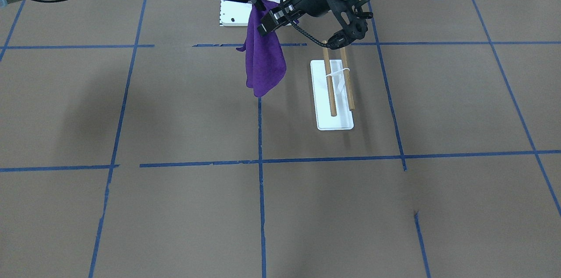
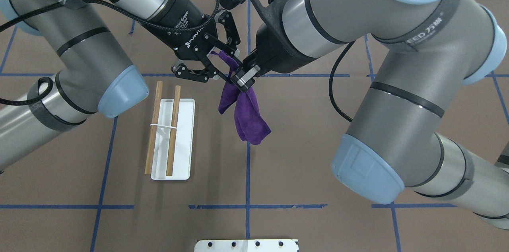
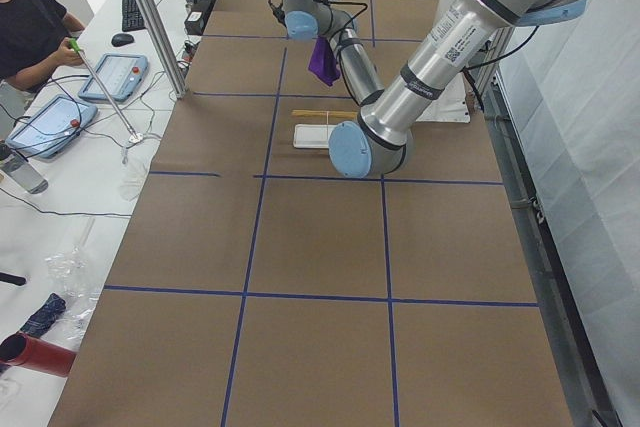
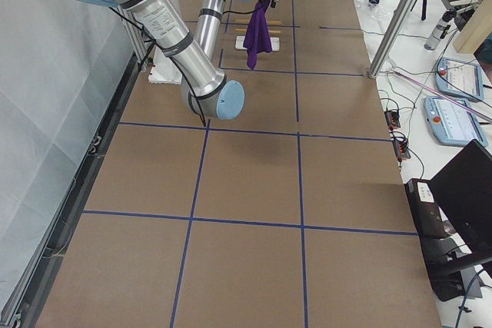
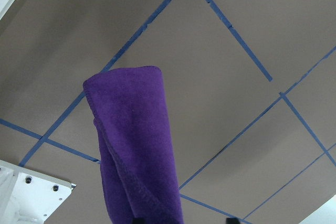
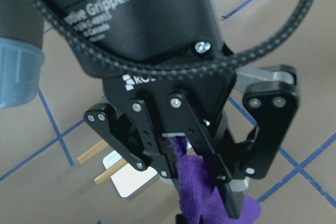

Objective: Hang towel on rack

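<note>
The purple towel (image 1: pixel 263 63) hangs bunched in the air above the table, right of the rack in the overhead view (image 2: pixel 246 117). My right gripper (image 2: pixel 241 80) is shut on the towel's top. My left gripper (image 1: pixel 269 23) meets it from the rack side. The right wrist view shows its fingers (image 6: pixel 169 150) closing on the cloth (image 6: pixel 202 198) just beside the right gripper's hold. The rack (image 2: pixel 185 140) stands on the table with both wooden rods (image 1: pixel 329 89) bare. The towel's lower end (image 5: pixel 131 145) hangs free above the table.
The white bolted pedestal base (image 2: pixel 246 245) sits at the table's robot-side edge, behind the towel in the front view (image 1: pixel 232 15). Blue tape lines (image 1: pixel 260 181) grid the brown table. An operator (image 3: pixel 30 27) sits at a side bench beyond the table's left end.
</note>
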